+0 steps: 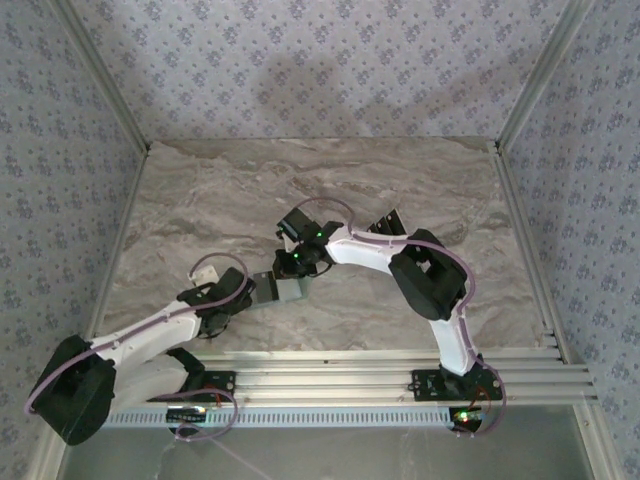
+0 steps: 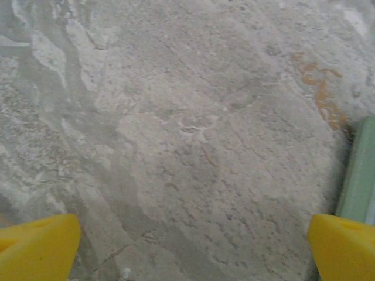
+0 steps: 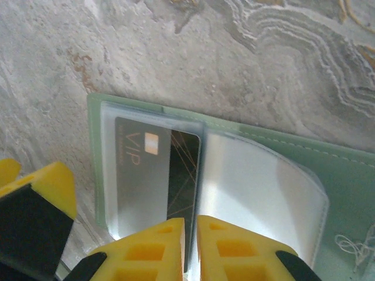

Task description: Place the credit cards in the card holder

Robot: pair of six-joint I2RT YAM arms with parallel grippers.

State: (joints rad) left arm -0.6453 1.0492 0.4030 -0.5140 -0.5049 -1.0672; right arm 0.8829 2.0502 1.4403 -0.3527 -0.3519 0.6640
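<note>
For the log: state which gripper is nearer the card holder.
Right. The right gripper sits over the card holder, shut on a credit card partly in its clear sleeve. The left gripper is open over table, the holder's edge beside one finger.

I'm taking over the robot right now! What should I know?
Left gripper: open, holding nothing, over the marble table, the card holder's edge just beside one finger.
Right gripper: shut on a dark VIP credit card.
Card holder: green, lying open on the table between both grippers.
Done: that card is partly under a clear sleeve.
Left: push it fully in; a dark shape past the right arm may be more cards, too unclear to tell.
</note>
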